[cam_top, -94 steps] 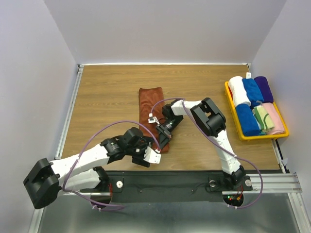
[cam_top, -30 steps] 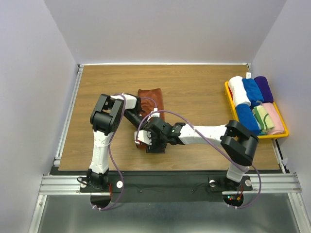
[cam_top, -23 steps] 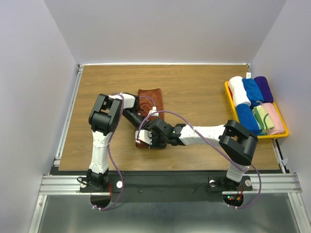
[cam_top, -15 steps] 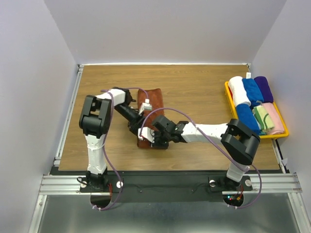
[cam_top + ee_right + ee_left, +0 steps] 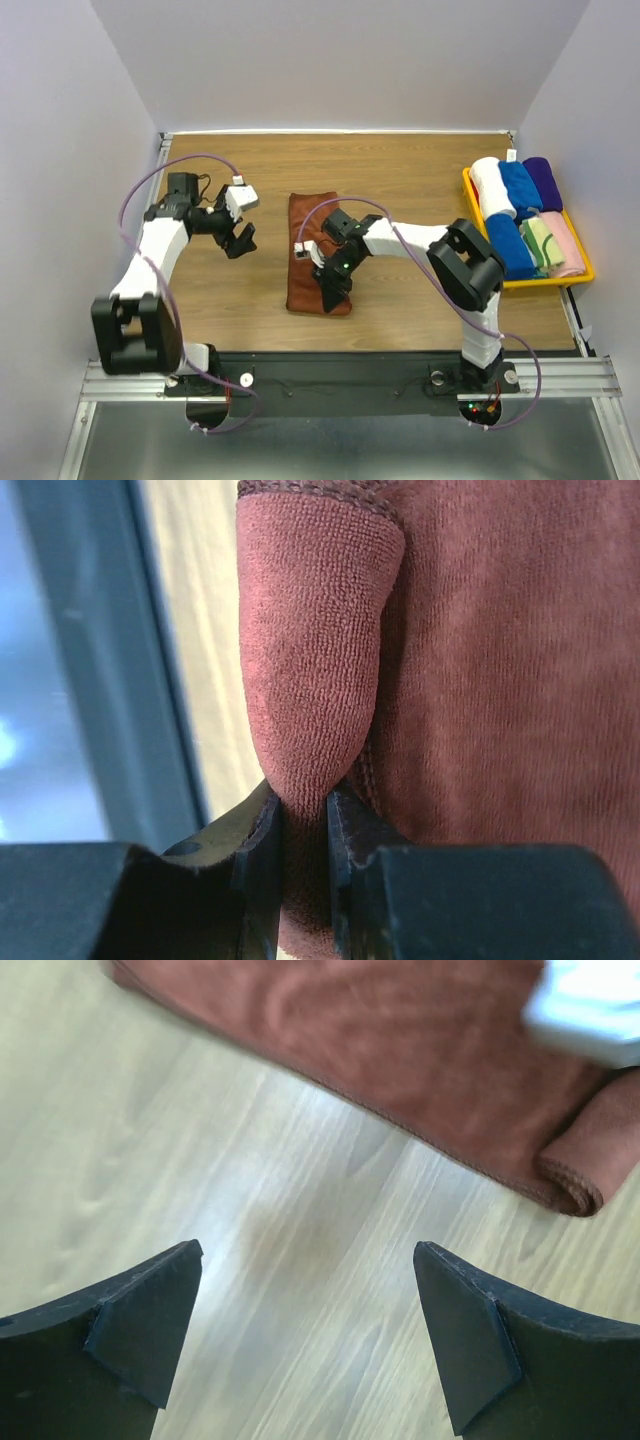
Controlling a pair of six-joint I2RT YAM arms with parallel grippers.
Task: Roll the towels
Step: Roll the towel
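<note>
A rust-brown towel [image 5: 308, 222] lies mid-desk [image 5: 420, 170] as a long folded strip, its near end doubled into a soft, plush fold. The right pincer [image 5: 335, 280] is clamped on that fold, toward the front edge. The left pincer [image 5: 243, 218], jaws spread wide, hangs over the wood toward the left edge, apart from the cloth.

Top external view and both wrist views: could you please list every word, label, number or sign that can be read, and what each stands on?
No text can be read in any of the three views.
Small white tag at the far end of the yellow tray: too small to tell whether it carries print.
Rust-brown towel: plain cloth, no label showing.
</note>
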